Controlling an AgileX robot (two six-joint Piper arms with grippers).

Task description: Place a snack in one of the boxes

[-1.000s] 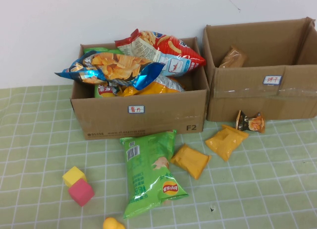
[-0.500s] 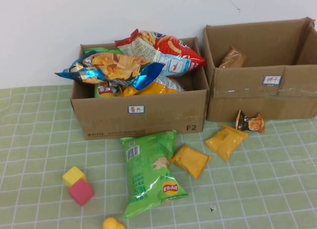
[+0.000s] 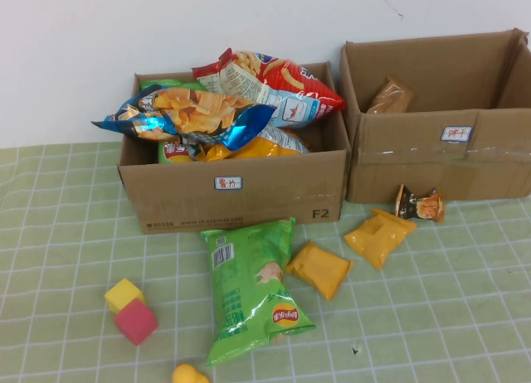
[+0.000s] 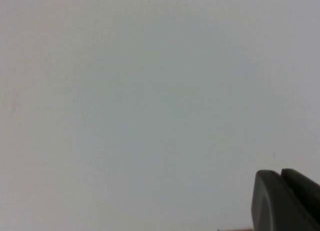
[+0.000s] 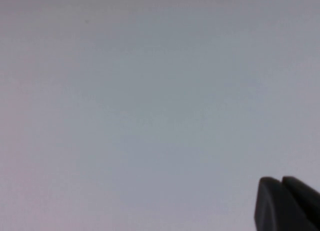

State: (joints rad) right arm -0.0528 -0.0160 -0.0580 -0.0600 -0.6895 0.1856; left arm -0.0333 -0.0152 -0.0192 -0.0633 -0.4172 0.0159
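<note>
A green chip bag (image 3: 249,288) is seen lying flat on the checkered tablecloth (image 3: 465,317), near its front edge, just before the full left box (image 3: 236,192). Two yellow packets (image 3: 319,269) are found beside it, below the right box (image 3: 440,163). The left gripper (image 4: 280,201) and right gripper (image 5: 281,203) are held closed and empty, faced toward a blank wall.

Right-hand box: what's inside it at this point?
One brown packet leans on the back wall of the right-hand box. Its front wall hides the floor. Left gripper and right gripper, both shut, face the wall.
</note>
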